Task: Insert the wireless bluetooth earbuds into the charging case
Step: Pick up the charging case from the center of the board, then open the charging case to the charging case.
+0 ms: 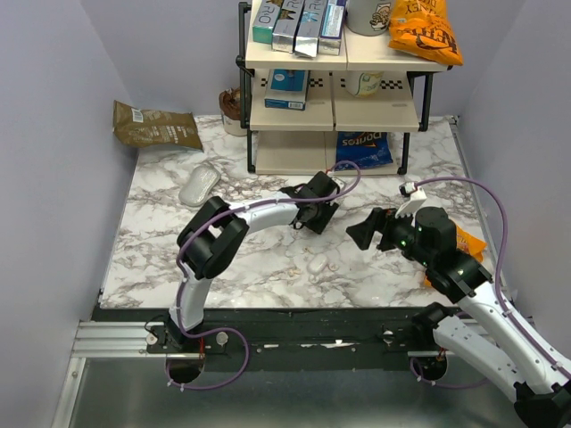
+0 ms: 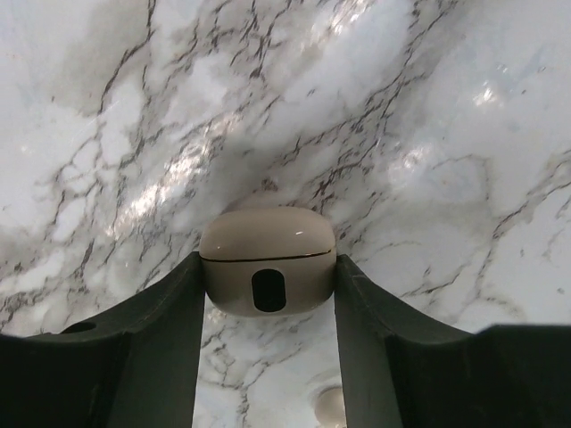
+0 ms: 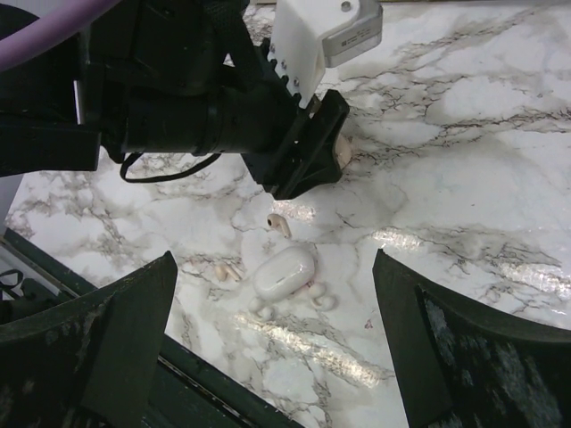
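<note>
My left gripper [image 1: 318,212] [image 2: 268,272] is shut on a beige rounded earbud charging case with a dark oval centre and a seam across it. It holds the case a little above the marble, and its fingers [image 2: 161,330] press both sides. The white oval charging case [image 1: 318,264] [image 3: 284,270] lies shut on the table just in front of and below it. Small loose tan earbuds [image 3: 278,224] [image 3: 227,269] and white bits [image 3: 319,299] lie around the case. My right gripper [image 1: 364,232] [image 3: 285,357] is open wide and empty, right of the case and above the table.
A clear plastic container [image 1: 199,185] lies at the back left. A shelf rack [image 1: 330,107] with boxes and snack bags stands at the back. A brown bag [image 1: 156,125], a blue chip bag [image 1: 363,147] and an orange bag [image 1: 466,242] lie around. The table's front edge [image 3: 205,379] is near.
</note>
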